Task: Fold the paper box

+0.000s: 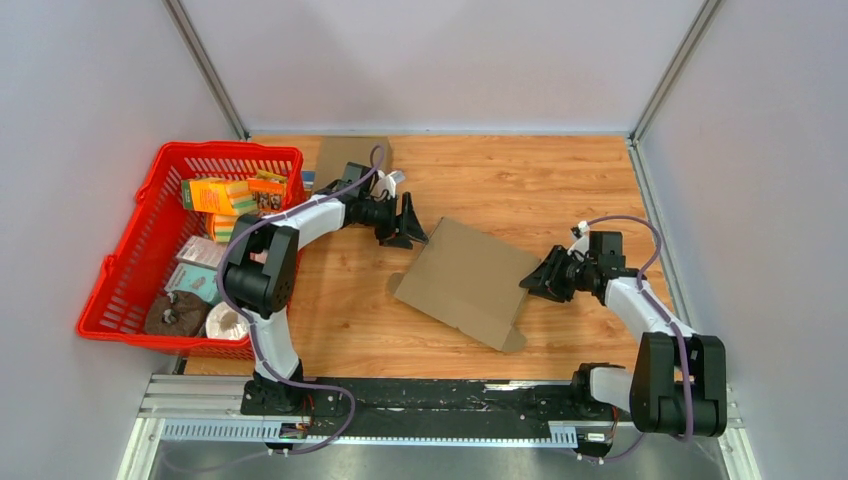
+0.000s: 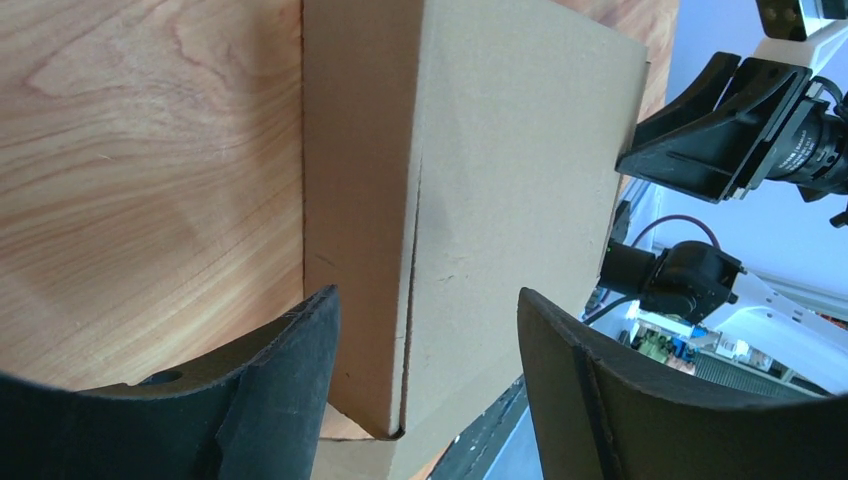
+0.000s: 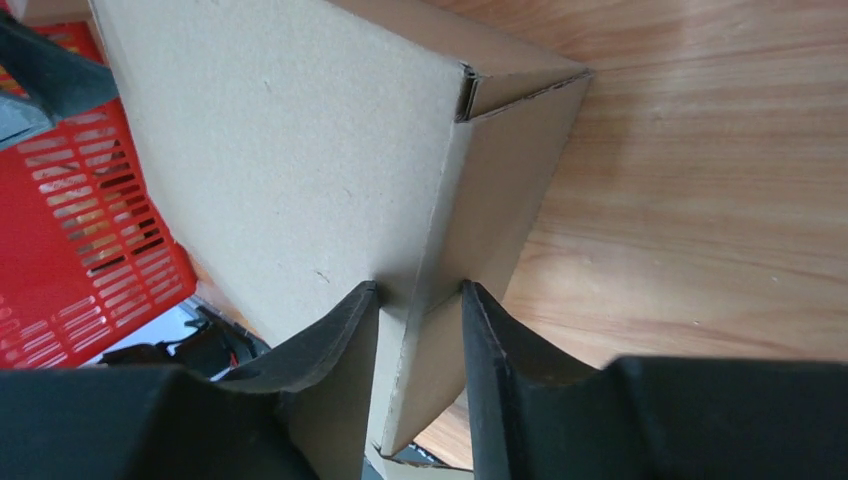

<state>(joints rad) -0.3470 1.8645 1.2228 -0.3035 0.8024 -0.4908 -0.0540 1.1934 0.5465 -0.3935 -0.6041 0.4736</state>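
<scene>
**Desk:** Where's the box right now?

**Operator:** The paper box (image 1: 465, 280) lies in the middle of the wooden table (image 1: 560, 190), slewed diagonally between my two arms. From the top camera it looks mostly flat, with a small flap poking out at its near corner; my wrist views show a side panel folding down off the top face, so it has some height; I'd call it not yet squared up.

**Desk:** And your grippers?

**Operator:** My left gripper (image 1: 412, 228) is at the far-left corner with its jaws spread wide; the corner sits between them and neither side looks pressed on it, so nothing is held there. My right gripper (image 1: 528, 283) is at the right-hand edge; its fingers (image 3: 340, 330) are drawn in on either side of the folded edge and cardboard fills the gap; I read that as a pinch on the box.

**Desk:** How's it going to behave?

**Operator:** Light and thin, I'd judge; stiff across a panel, weak along the creases. It should slide easily on the smooth wood, so one arm has to anchor while the other pushes; if I squeeze hard, I'd dent the wall. I'd take hold on a panel edge beside a crease, never on the loose flap, which would just bend. The red basket (image 1: 130, 270) of packets sits well off to the left.
</scene>
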